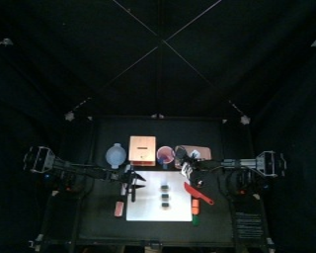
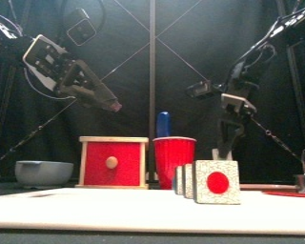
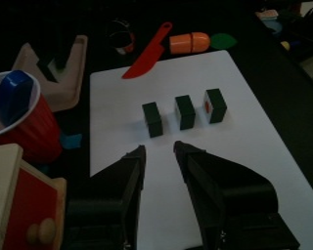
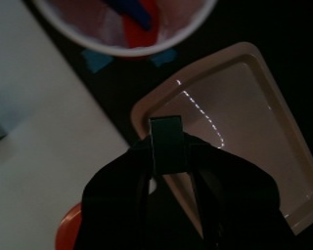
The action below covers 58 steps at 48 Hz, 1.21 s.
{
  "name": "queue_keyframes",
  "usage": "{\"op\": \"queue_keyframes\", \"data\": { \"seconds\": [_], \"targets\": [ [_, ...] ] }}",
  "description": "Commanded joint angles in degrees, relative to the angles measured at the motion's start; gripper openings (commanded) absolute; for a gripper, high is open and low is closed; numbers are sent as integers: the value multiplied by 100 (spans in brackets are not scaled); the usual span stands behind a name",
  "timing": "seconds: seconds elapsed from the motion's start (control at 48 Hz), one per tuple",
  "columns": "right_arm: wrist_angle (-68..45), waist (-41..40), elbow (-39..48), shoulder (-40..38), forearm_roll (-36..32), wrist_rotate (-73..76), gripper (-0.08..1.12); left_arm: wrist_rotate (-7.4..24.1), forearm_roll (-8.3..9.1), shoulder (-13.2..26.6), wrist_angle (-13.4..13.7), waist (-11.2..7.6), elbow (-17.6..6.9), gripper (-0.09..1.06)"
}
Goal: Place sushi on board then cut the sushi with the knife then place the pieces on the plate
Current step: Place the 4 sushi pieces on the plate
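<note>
Three dark green sushi pieces (image 3: 186, 111) stand in a row on the white cutting board (image 3: 238, 186); the front view shows them end on with a red centre (image 2: 213, 182). My left gripper (image 3: 159, 154) hovers open just short of the row, holding nothing. My right gripper (image 4: 167, 156) is shut on a fourth sushi piece (image 4: 166, 137) over the near end of the pink plate (image 4: 245, 107). The red toy knife (image 3: 148, 51) lies across the board's right edge. From above, the board (image 1: 169, 211) lies at the table's front middle with the right gripper (image 1: 188, 168) behind it.
A red cup (image 2: 174, 160) holding a blue knife (image 2: 164, 123) stands behind the board, beside the wooden box (image 2: 113, 162) with its red drawer front. The blue-grey bowl (image 2: 43, 172) sits at the far left. Orange and green toy foods (image 3: 191, 41) lie past the knife.
</note>
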Motion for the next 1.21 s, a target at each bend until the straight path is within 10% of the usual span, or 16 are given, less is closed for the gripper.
{"op": "queue_keyframes", "data": {
  "seconds": [0.021,0.583,1.208],
  "targets": [
    [-360,-316,70,114,-9,-9,62,9,9,-18,-62,26,-79,72],
    [-633,-633,-18,281,-123,-79,88,9,9,-18,-62,70,-88,72],
    [-439,2021,-1063,598,-220,-88,88,9,9,-70,-62,70,-79,72]
  ]
}}
